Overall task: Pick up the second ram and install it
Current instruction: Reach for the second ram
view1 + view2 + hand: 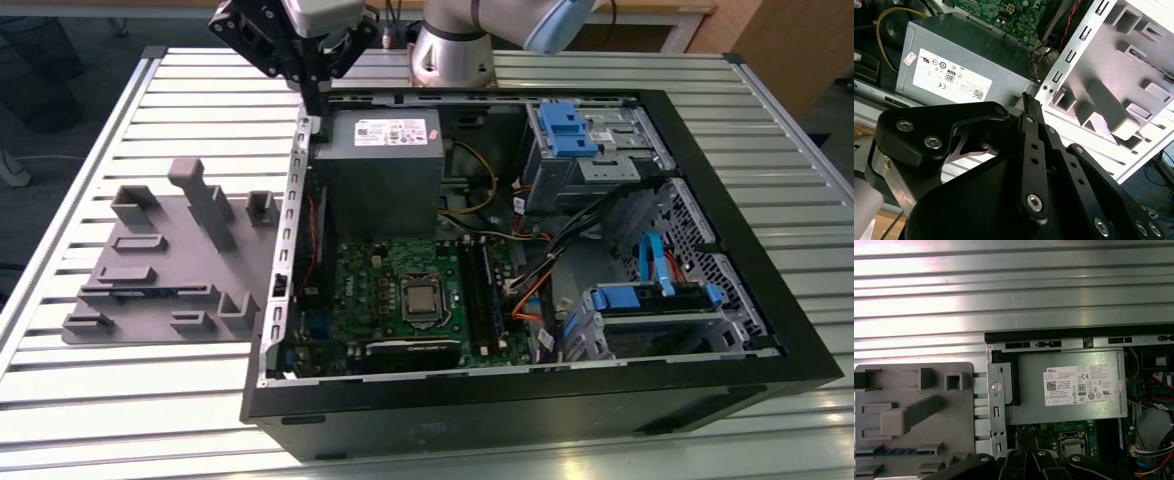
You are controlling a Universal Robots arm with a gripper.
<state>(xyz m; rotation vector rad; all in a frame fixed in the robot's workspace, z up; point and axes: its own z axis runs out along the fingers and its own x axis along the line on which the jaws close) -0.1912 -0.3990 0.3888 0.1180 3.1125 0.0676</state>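
The second ram (147,292) is a thin dark green stick lying flat in a slot of the gray plastic tray (134,250), at the exterior view's left beside the open computer case. In the first wrist view the ram (891,452) shows as a bluish-green strip low in the tray (914,390). My gripper (316,103) hangs above the case's back corner, by the power supply (380,150), well apart from the ram. Its black fingers (1027,107) meet at the tip, shut with nothing between them.
The black computer case (747,300) stands open on a slatted metal table (134,400). Inside are the green motherboard (387,275) with its memory slots (478,290), loose cables, and blue drive brackets (574,130). The tray's upright blocks (207,205) rise beside the case wall.
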